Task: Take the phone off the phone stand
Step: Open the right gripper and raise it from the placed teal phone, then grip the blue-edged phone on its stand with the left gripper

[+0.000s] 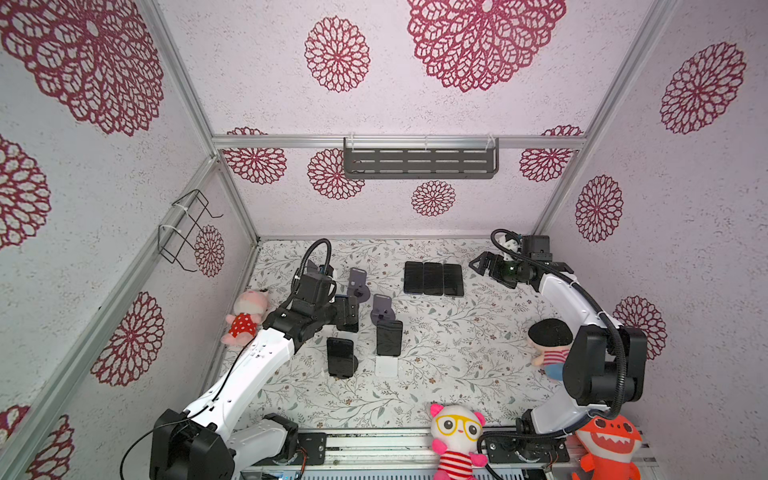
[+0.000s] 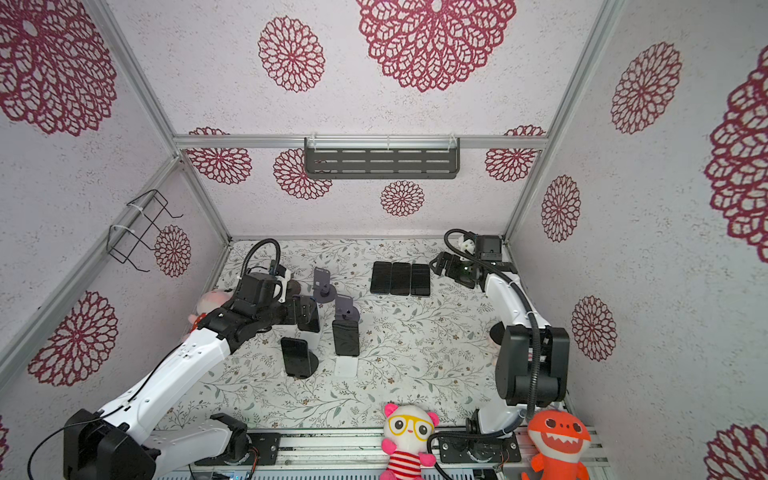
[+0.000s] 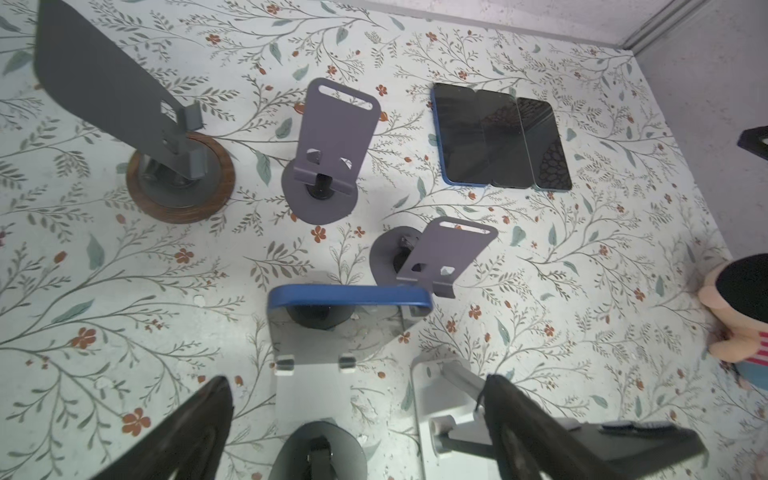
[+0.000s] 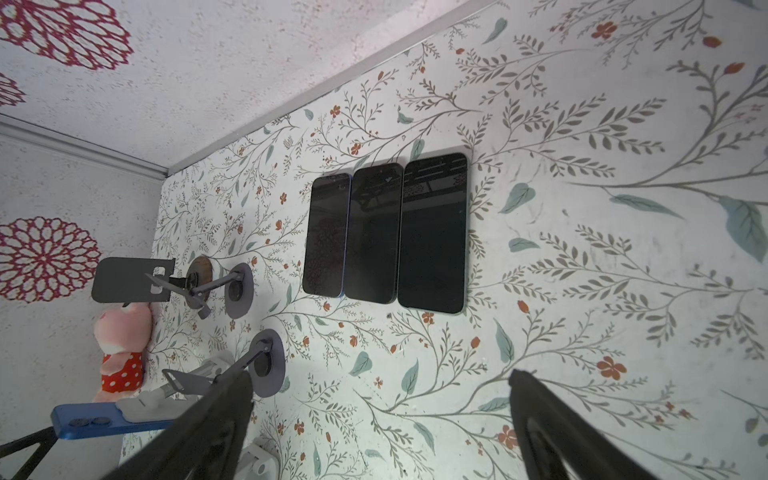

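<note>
Floral paper covers the table (image 1: pixel 457 332), with red-medallion walls (image 1: pixel 415 104) closing it in on three sides. From my seat, the left gripper (image 3: pixel 357 379) hangs over the cluster of stands at left centre, its fingers (image 3: pixel 199 419) spread wide and holding nothing. The blue phone (image 3: pixel 349 299) leans in its grey stand (image 3: pixel 316 390), with its foot caught on the stand's two lips. In the left wrist view it lies ahead of the open fingers, and I see neither one touching it. Nearer me, two more phones (image 1: pixel 340 357) stand propped up. Just beyond the blue phone sit two empty purple stands (image 1: pixel 358 282). Three phones (image 1: pixel 433 278) lie flat at far centre, side by side and touching. The right gripper (image 1: pixel 482 264) hovers just right of them, jaws wide and empty. Plush toys (image 1: pixel 455 436) sit along the table's left, right and near edges.
</note>
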You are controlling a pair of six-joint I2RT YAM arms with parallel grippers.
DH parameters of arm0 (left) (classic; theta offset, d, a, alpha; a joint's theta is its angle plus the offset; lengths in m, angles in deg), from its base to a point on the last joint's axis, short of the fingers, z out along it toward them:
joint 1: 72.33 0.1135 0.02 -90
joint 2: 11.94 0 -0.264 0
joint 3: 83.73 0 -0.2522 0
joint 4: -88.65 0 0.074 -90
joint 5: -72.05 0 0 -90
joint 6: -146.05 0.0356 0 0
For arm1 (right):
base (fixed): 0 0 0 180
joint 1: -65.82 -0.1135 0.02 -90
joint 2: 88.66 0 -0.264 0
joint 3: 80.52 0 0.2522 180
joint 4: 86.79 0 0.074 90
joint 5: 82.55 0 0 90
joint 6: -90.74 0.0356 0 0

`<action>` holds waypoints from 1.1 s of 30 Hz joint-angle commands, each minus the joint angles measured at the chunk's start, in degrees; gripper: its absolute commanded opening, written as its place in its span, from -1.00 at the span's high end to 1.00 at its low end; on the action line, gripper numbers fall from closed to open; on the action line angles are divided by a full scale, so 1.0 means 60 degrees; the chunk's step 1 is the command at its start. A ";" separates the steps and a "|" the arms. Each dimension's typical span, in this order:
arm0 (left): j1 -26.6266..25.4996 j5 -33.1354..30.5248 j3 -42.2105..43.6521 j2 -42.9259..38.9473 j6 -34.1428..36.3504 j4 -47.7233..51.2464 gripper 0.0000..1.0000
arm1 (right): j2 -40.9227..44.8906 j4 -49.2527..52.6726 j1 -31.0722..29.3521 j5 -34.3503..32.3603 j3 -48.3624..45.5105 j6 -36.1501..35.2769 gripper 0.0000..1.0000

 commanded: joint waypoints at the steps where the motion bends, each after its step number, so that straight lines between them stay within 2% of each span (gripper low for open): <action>1: -0.0007 -0.0332 0.0263 -0.0119 0.0222 -0.0878 -0.95 | 0.0420 -0.0524 0.0016 -0.0077 -0.0031 0.0366 -0.98; 14: -0.0011 0.0274 0.0299 0.0903 0.0607 -0.1574 -0.95 | 0.0129 -0.0829 0.0028 0.0141 -0.0004 0.0623 -0.98; 28: -0.0004 0.0258 0.0131 0.1786 0.0516 -0.1780 -1.00 | 0.0004 -0.0769 0.0043 0.0157 0.0108 0.0477 -0.98; 33: -0.0006 0.0115 0.0102 0.1968 0.0539 -0.1810 -0.88 | 0.0000 -0.0779 0.0054 0.0157 0.0060 0.0419 -0.98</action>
